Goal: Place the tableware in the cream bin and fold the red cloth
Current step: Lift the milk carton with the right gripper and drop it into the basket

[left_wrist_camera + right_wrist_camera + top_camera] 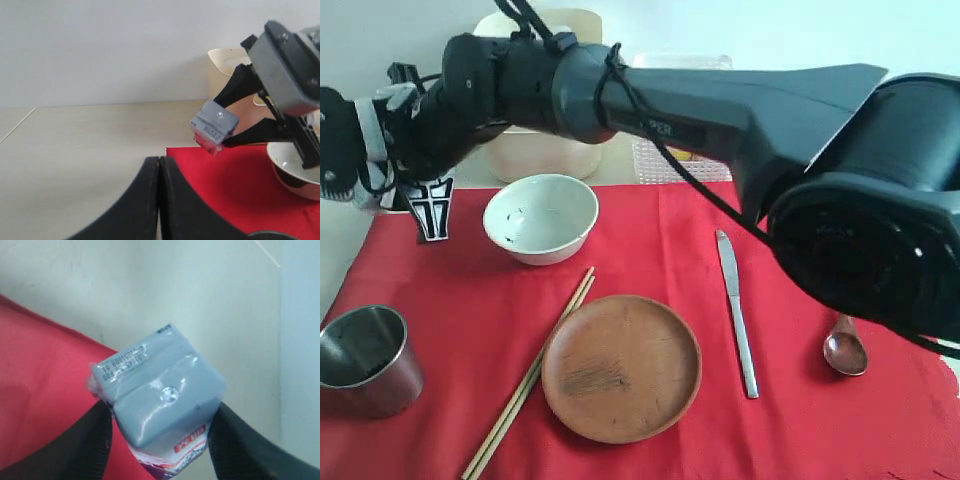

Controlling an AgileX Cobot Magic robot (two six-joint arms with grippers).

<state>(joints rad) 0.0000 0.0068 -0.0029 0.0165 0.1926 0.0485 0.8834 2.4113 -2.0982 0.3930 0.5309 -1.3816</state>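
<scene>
Bowl (540,217) behind plate (621,367); chopsticks (528,378) left of it; knife (736,312) right.

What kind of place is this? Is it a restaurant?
Probably a practice dinner table for a robot, not a restaurant. A red cloth is laid with a bowl, wooden plate and chopsticks, and the robot's right hand holds a milk carton.
</scene>
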